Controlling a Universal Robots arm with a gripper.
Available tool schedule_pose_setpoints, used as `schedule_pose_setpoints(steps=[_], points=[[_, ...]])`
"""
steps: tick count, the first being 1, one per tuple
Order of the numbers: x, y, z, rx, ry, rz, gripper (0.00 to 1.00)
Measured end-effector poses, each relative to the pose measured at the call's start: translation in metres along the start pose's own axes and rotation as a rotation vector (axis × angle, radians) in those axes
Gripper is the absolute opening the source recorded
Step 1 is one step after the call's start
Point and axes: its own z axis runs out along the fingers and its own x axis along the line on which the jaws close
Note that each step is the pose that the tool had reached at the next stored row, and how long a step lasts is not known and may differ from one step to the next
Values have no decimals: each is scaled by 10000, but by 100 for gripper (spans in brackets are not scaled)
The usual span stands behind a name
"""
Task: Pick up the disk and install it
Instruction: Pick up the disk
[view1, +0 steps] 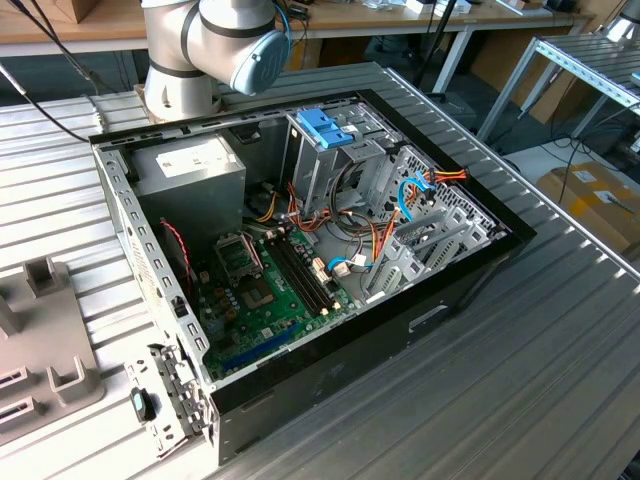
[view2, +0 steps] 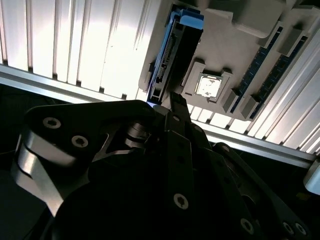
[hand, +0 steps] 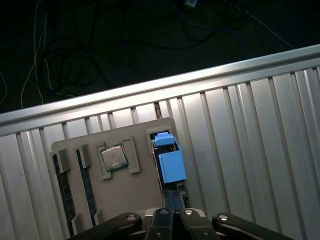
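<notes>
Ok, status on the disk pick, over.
Gripper right at the disk. Disk on edge in its slot in the grey holder, not in the case. Processor in the neighbouring pocket, apart from it.

you're looking past the dark pincer (view2: 170, 102) at the disk (view2: 170, 60) — it stands on edge in a slot of the grey holder tray (view2: 220, 30), with a blue piece at its far end and the pincer's tip just by its near end. beside it a processor chip (view2: 207, 86) lies in a square recess, with memory sticks (view2: 260, 57) slotted further along — all on the ribbed metal counter (view2: 75, 45).
</notes>
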Motion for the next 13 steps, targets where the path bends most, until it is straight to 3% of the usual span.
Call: schedule_pose_setpoints(steps=[10,13], points=[[-2,0,0,1,0,-19,11],[-8,2,2,3,4,-323,11]])
